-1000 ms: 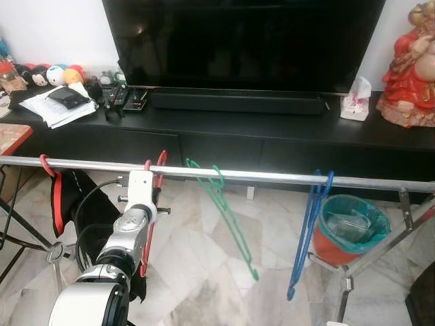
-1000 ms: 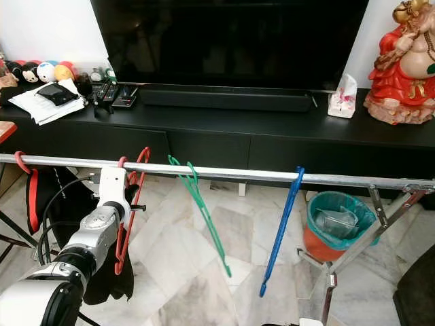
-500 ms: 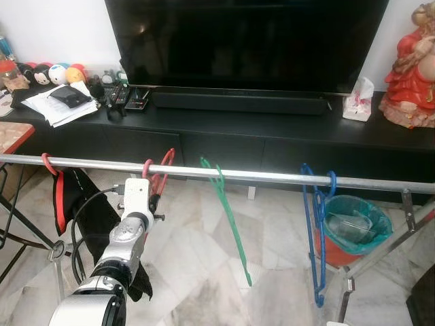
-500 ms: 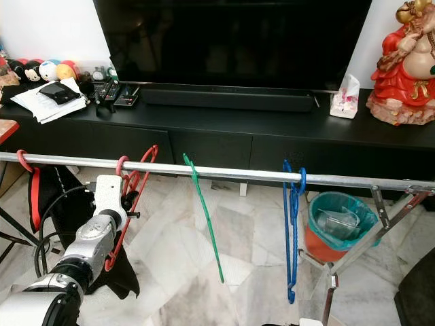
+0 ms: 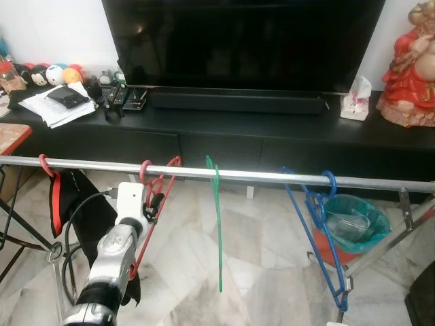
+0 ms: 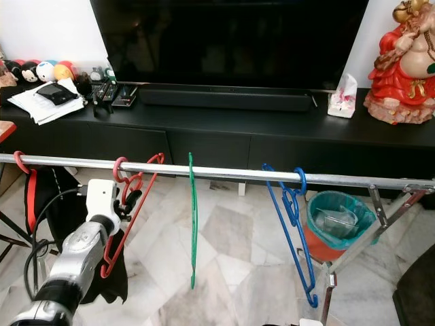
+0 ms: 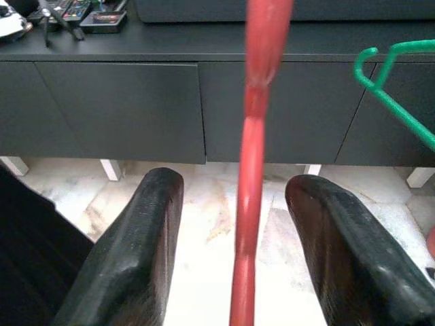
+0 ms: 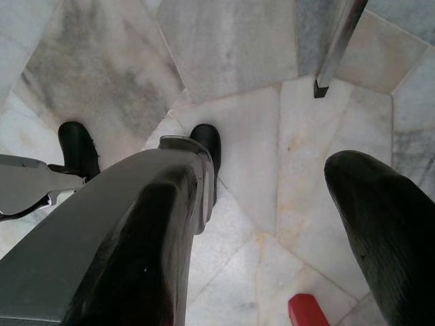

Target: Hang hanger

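Red plastic hanger [image 5: 151,204] is hooked on the silver metal rail [image 5: 258,175], left of the green plastic hanger [image 5: 217,224]. Left gripper [image 7: 234,265]: jaws open, straddling the red shaft, not clamped. Release step judged; withdrawal toward the near side called for. Right gripper [image 8: 272,224]: jaws open, hanging idle.

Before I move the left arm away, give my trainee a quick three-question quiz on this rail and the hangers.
1. True or false: the red hanger has its hook over the metal rail.
2. Which hanger hangs between the red one and the blue hanger?
3. The left gripper is: A) shut on the red hanger, B) open with the hanger's bar between its fingers, C) holding the green one.

Key: 1 true. 2 the green hanger. 3 B.
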Motion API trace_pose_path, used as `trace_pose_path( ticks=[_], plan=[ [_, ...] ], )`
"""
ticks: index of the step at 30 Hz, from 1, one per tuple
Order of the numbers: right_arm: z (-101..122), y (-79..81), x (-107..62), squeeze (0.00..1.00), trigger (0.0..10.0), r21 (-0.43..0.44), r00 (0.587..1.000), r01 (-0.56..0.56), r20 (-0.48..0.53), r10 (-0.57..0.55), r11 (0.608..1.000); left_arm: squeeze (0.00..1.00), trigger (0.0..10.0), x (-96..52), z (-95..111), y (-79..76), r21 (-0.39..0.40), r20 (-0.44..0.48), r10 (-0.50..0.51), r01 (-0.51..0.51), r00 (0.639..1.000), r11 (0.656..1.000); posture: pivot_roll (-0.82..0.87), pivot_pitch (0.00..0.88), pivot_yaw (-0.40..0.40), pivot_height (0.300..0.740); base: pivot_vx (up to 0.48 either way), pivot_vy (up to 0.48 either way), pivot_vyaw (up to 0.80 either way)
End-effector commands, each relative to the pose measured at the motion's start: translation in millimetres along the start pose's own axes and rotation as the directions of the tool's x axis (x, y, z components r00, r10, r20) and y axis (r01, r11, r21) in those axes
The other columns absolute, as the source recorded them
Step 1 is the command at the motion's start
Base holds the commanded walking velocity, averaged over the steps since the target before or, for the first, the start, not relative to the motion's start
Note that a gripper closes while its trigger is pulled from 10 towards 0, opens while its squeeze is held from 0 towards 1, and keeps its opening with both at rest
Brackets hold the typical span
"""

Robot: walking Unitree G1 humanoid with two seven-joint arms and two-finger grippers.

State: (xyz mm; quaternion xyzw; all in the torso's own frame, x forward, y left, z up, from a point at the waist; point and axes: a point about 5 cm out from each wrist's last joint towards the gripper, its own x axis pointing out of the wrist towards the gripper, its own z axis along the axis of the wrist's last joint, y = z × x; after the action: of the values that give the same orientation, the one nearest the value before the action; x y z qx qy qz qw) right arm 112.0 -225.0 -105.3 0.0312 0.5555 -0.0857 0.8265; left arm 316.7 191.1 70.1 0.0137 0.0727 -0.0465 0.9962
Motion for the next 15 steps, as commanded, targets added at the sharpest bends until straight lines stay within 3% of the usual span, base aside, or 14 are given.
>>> trace_pose_path(
  ticks=[1, 6, 8, 9, 10, 15],
  plan=[
    [0, 0.8, 0.0, 0.00, 10.0, 0.002, 1.000, -0.001, 0.003, 0.001, 1.000, 1.00, 10.0, -2.0, 8, 0.7, 0.002, 0.024, -0.012, 0.012, 1.000, 1.000, 0.07, 0.000, 0.032, 0.740, 0.000, 0.000, 0.00],
    [-1, 0.5, -0.1, 0.00, 10.0, 0.001, 1.000, -0.001, 0.001, 0.001, 1.000, 1.00, 10.0, -19.5, 13, 2.2, 0.015, 0.044, -0.041, 0.040, 0.998, 0.999, 0.07, 0.000, 0.035, 0.740, 0.000, 0.000, 0.00],
    [-2, 0.1, -0.2, 0.00, 10.0, -0.002, 1.000, 0.000, -0.001, 0.000, 1.000, 1.00, 10.0, -39.7, 21, 10.5, -0.014, 0.100, -0.011, 0.013, 0.995, 1.000, 0.07, 0.000, 0.036, 0.740, 0.000, 0.000, 0.00],
    [-2, 0.1, -0.2, 0.00, 10.0, -0.002, 1.000, 0.000, -0.001, 0.000, 1.000, 1.00, 10.0, -39.7, 21, 10.5, -0.014, 0.100, -0.011, 0.013, 0.995, 1.000, 0.07, 0.000, 0.036, 0.740, 0.000, 0.000, 0.00],
    [-2, -0.1, -0.3, 0.00, 10.0, -0.003, 1.000, 0.000, -0.002, 0.000, 1.000, 1.00, 10.0, -48.7, 22, 14.1, -0.030, 0.122, 0.006, -0.002, 0.993, 1.000, 0.07, 0.000, 0.035, 0.740, 0.000, 0.000, 0.00],
    [-2, -0.5, -0.3, 0.00, 10.0, -0.010, 1.000, 0.000, -0.004, 0.000, 1.000, 1.00, 10.0, -69.7, 8, 24.8, -0.007, 0.085, 0.067, -0.066, 0.994, 0.998, 0.08, 0.000, 0.030, 0.740, 0.000, 0.000, 0.00]
  ],
)
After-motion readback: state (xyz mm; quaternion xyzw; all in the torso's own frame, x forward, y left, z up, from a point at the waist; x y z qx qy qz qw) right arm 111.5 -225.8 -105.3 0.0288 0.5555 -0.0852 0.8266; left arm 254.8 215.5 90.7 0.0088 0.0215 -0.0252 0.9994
